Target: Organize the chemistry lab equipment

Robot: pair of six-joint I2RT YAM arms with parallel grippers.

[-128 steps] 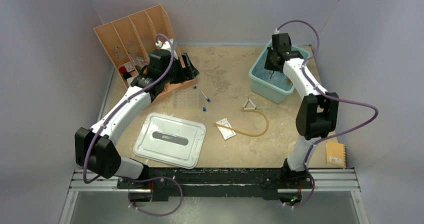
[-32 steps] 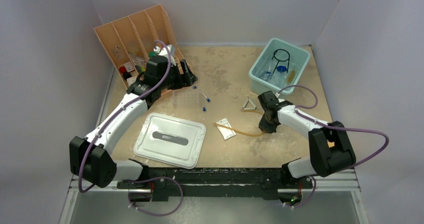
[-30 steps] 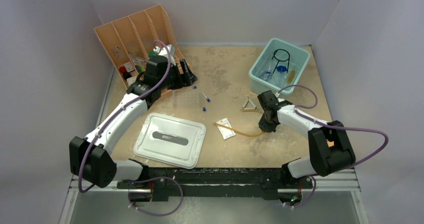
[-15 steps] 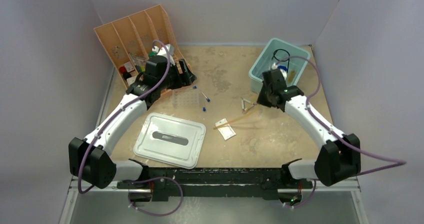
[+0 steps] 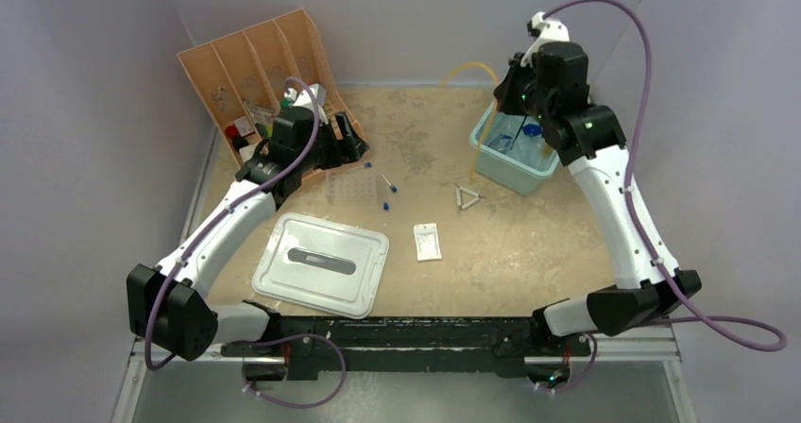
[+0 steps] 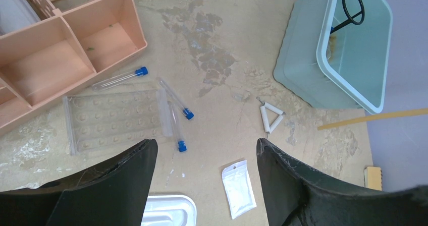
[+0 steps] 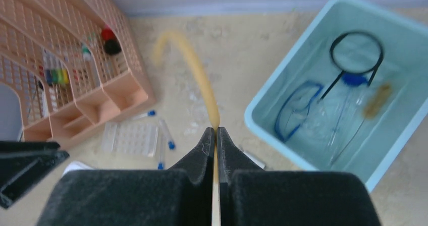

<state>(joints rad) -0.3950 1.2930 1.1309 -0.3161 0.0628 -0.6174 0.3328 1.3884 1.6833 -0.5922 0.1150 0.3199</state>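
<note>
Beige tabletop (image 5: 416,149); curved amber hose (image 7: 199,79) in clenched right tool (image 7: 215,131); left tool (image 6: 205,143) spread.

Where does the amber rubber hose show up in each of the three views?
Top external: amber rubber hose arcs at upper centre and hangs down just left of the teal bin.
Left wrist: a straight strip at the right edge, below the teal bin.
Right wrist: centre, curving up from the shut right gripper.
Shared landmark: the teal bin.
</note>
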